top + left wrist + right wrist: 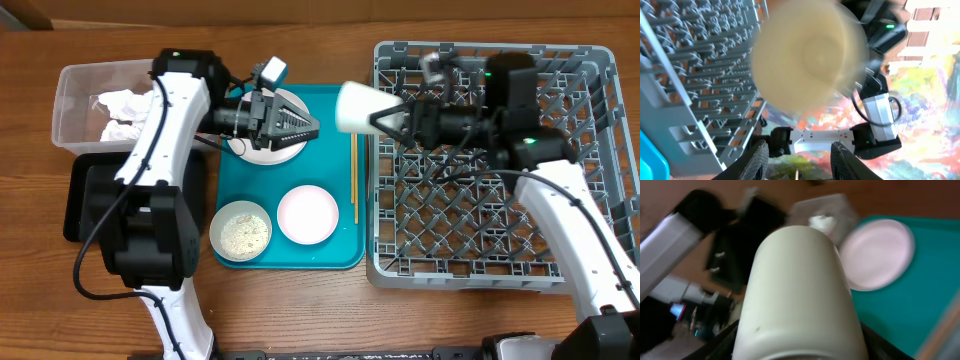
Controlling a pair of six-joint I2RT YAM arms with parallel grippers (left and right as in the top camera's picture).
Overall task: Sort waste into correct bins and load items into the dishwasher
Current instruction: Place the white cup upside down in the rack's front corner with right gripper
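**A:** What does the right gripper (378,118) have?

**B:** Its jaws are pinched on the small white cup (355,107). The cup lies on its side in the air, its far end pointing away from the wrist. My guess is that it is gripped this way so it can swing back over the grey rack (450,278), which sits under and behind that hand.

**A:** And the left gripper (308,127)?

**B:** It is just past the cup's far end, facing the cup but not touching it. Its fingers (759,159) are spread with nothing between them, probably to leave the carrying to the other hand.

**A:** Count the rest.

**B:** There is one cup. Below the left gripper is one plate (262,152), half hidden. Further from both hands are an empty bowl (308,213) and a bowl of rice grains (240,230), so two bowls, all on the teal tray (335,250). The chopsticks (354,180) lie along the tray edge beside the rack. They show as two thin lines, so I count two. Farthest, behind the left wrist, is one clear tub (68,110) holding crumpled napkins (120,110), though I can't tell how many. Beside the tub is one black tray (75,200), mostly under the arm. I see no red wrapper.
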